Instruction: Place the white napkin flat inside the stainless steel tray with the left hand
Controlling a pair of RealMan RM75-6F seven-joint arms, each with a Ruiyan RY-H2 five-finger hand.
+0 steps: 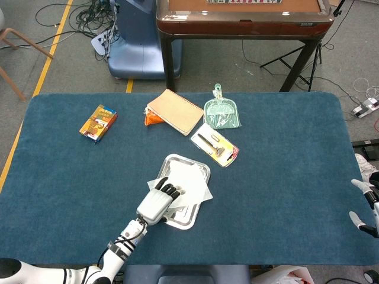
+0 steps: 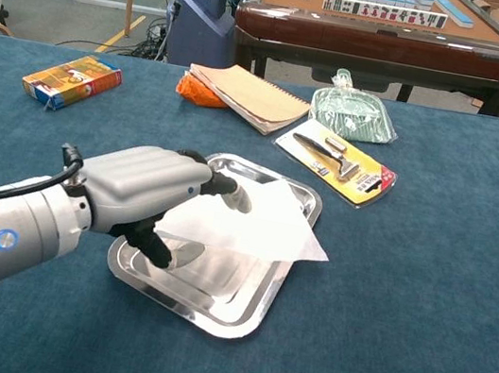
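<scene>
We note the left hand (image 2: 138,195) pinching the white napkin (image 2: 247,229) above the stainless steel tray (image 2: 247,313), one corner overhanging the tray's 3 o'clock rim, bare cloth beyond.

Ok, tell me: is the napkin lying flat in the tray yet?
No. The left hand holds the napkin raised above the tray, one corner overhanging.

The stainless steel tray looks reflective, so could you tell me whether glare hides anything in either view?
Chest view: the tray shows soft pale reflections, but its rim stays legible, and the napkin and left hand are sharp. Head view: lighting is even, no strong glare.
</scene>
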